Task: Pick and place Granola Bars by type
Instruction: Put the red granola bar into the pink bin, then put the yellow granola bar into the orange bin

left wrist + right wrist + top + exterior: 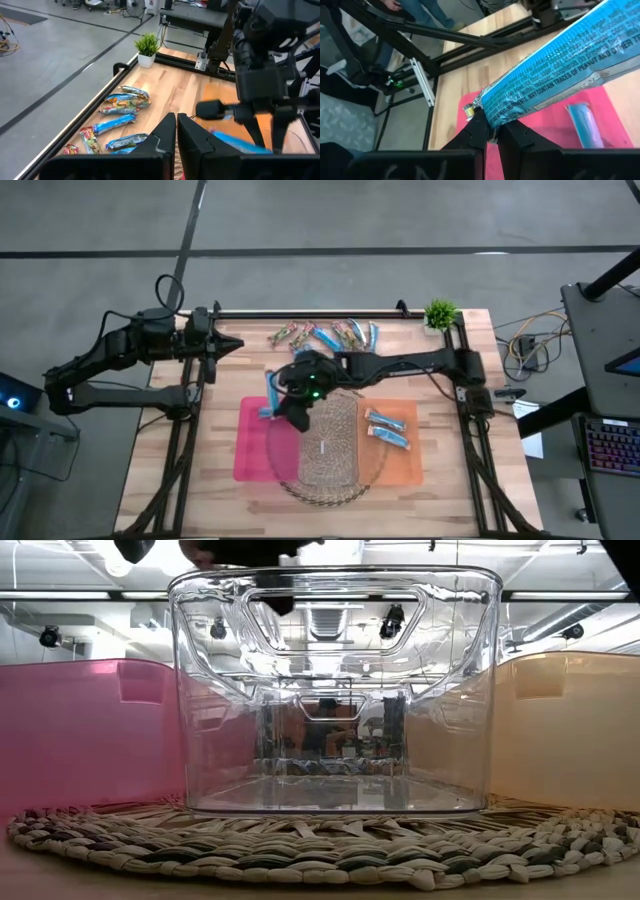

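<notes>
Blue bar held over pink bin

Blue granola bar (555,70) pinched at one end by the right gripper (492,131), fingers clamped on the wrapper, hanging above the pink bin (252,442). Another blue bar (582,120) lies inside that pink bin. Woven mat (330,470) sits between the pink bin and the orange bin (400,462); a clear bin (335,690) stands on the mat. Two blue bars (387,430) lie in the orange bin. Loose bars (325,335), blue and brown/tan mixed, lie beyond the mat near the table's back rail. Potted plant (439,313) at the far corner right of those bars. Left gripper (176,131) waits left of the mat, fingers together, holding nothing.
</notes>
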Available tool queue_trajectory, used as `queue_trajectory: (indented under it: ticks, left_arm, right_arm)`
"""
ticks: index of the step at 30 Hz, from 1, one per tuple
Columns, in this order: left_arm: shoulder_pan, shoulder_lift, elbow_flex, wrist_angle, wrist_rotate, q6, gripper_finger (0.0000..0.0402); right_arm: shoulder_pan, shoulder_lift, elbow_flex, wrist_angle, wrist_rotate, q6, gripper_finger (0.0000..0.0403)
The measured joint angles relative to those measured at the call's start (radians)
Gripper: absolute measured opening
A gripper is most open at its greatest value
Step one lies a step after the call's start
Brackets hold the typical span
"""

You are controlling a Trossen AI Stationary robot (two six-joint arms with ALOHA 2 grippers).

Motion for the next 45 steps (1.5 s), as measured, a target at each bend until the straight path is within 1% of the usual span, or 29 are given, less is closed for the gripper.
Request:
queue_trajectory:
  ticks: [3, 8, 13, 17, 27, 29, 31, 33, 36, 39, 42, 45]
  left_arm:
    - [0.0, 0.0, 0.0, 0.0, 0.0, 0.001, 0.0]
    - [0.0, 0.0, 0.0, 0.0, 0.0, 0.002, 0.0]
    - [0.0, -0.006, 0.0, -0.001, 0.0, 0.002, 0.0]
    - [0.0, -0.007, 0.0, -0.001, 0.0, 0.005, 0.0]
    - [0.001, -0.006, 0.0, -0.001, 0.0, 0.006, 0.0]
    - [0.001, -0.006, 0.0, 0.0, 0.0, 0.005, 0.0]
    - [0.001, -0.006, 0.0, 0.0, 0.0, 0.005, 0.0]
    - [0.001, -0.006, 0.0, 0.0, 0.0, 0.004, 0.0]
    - [0.0, -0.006, 0.0, 0.0, 0.0, 0.004, 0.0]
    - [0.0, -0.006, 0.0, 0.0, 0.0, 0.004, 0.0]
    - [0.0, -0.006, 0.0, 0.0, 0.0, -0.001, 0.0]
    - [0.0, -0.006, 0.0, 0.0, 0.0, -0.002, 0.0]
  right_arm:
    - [0.0, 0.067, 0.092, -0.027, -0.019, -0.004, 0.0018]
    - [0.001, 0.177, 0.244, -0.135, -0.032, -0.016, 0.0018]
    - [0.01, 0.269, 0.355, -0.23, -0.109, -0.025, 0.0018]
    - [0.023, 0.309, 0.39, -0.261, -0.155, -0.026, 0.0018]
    - [0.03, 0.32, 0.398, -0.273, -0.16, -0.014, 0.0023]
    - [0.034, 0.319, 0.397, -0.281, -0.161, -0.012, 0.0033]
    - [0.037, 0.32, 0.394, -0.28, -0.187, -0.012, 0.005]
    - [0.04, 0.32, 0.386, -0.279, -0.22, -0.011, 0.0072]
    - [0.043, 0.32, 0.369, -0.28, -0.225, -0.011, 0.011]
    - [0.042, 0.321, 0.364, -0.28, -0.224, -0.012, 0.014]
    - [0.041, 0.321, 0.364, -0.276, -0.225, -0.012, 0.0157]
    - [0.042, 0.321, 0.363, -0.278, -0.225, -0.015, 0.0163]
